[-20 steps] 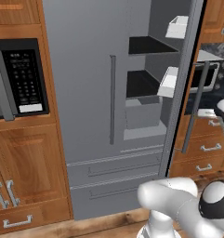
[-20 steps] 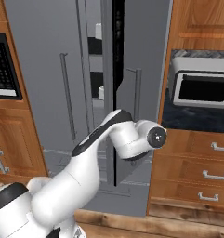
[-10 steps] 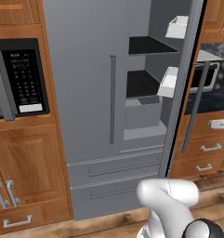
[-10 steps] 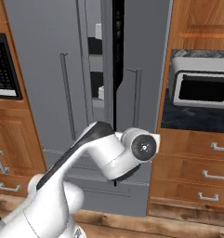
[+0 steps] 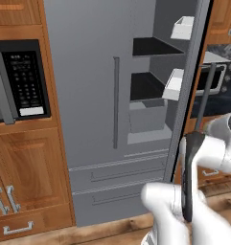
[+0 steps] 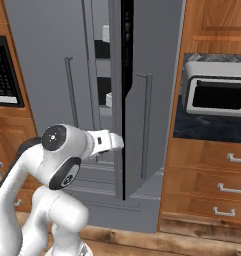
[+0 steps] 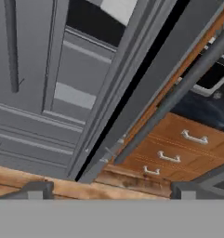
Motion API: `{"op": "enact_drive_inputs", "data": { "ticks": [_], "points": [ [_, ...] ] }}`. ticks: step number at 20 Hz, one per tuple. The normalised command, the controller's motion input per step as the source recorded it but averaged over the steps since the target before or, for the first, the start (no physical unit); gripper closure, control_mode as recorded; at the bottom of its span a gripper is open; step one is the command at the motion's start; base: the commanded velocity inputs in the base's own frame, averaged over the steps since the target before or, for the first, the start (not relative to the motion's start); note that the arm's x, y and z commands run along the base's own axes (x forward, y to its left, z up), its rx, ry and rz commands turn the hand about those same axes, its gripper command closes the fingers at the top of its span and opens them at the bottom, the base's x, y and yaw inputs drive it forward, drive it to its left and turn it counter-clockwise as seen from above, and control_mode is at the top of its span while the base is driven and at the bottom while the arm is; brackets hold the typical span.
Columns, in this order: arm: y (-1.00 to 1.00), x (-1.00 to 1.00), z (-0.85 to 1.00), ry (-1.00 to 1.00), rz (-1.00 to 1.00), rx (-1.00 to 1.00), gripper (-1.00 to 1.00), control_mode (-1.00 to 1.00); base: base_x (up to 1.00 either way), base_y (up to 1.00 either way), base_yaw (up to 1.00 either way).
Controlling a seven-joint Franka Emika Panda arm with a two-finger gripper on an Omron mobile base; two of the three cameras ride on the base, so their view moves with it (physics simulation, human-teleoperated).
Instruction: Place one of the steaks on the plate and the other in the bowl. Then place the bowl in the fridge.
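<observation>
The fridge fills the middle, a tall grey steel front with bar handles. Its right door stands open, showing black shelves and white door bins. In the right base view that door is seen at an angle, and my white forearm points at its edge. My gripper is open, its fingertips wide apart with nothing between them, low before the fridge and the door's long handle. The steaks, the plate and the bowl are out of view.
A black-fronted microwave sits in wooden cabinets left of the fridge. To the right are a silver appliance with a dark window on a dark counter, and wooden drawers below. The wood floor lies under the hand.
My arm has swung: the elbow moved from the picture's middle to the left in the right base view, and the forearm now points at the open door's edge. The gripper stays open.
</observation>
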Motion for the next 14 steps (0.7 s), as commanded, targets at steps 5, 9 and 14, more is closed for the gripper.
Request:
{"op": "enact_drive_inputs", "data": {
  "ticks": [5, 9, 14],
  "points": [
    [1.00, 0.00, 0.00, 0.31, -0.15, -0.63, -1.00, -1.00, 0.00, 0.00, 0.00],
    [0.75, 0.06, -0.08, 0.28, -0.07, -0.40, -1.00, -1.00, 0.00, 0.00, 0.00],
    [0.09, 0.38, -0.34, 0.14, 0.01, -0.04, -1.00, -1.00, 0.00, 0.00, 0.00]
  ]
}}
